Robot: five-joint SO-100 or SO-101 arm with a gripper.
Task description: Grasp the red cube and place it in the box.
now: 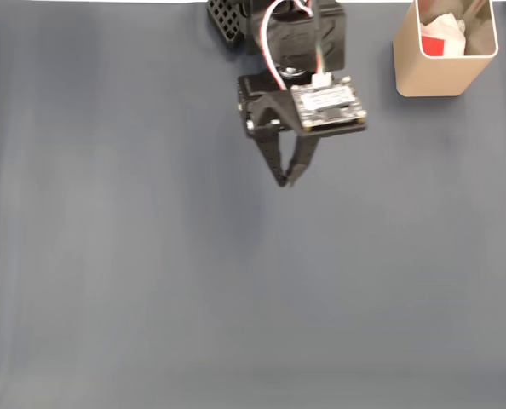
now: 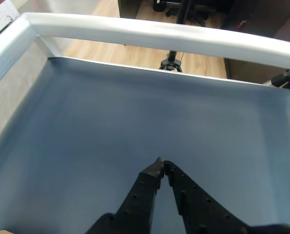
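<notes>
The tan box (image 1: pixel 436 75) stands at the top right of the fixed view. Inside it lies the red cube (image 1: pixel 434 45), partly covered by a white paper-like lump (image 1: pixel 447 25). My gripper (image 1: pixel 284 180) hangs over the blue-grey mat near the top centre, well left of the box. Its black fingers meet at the tips with nothing between them. In the wrist view the gripper (image 2: pixel 161 164) rises from the bottom edge, tips together above bare mat.
A black lattice robot base (image 1: pixel 226 21) sits at the top edge, left of the arm. The blue-grey mat (image 1: pixel 151 281) spreads across the table. In the wrist view a pale raised rim (image 2: pixel 150 33) borders the mat's far side, with wooden floor beyond.
</notes>
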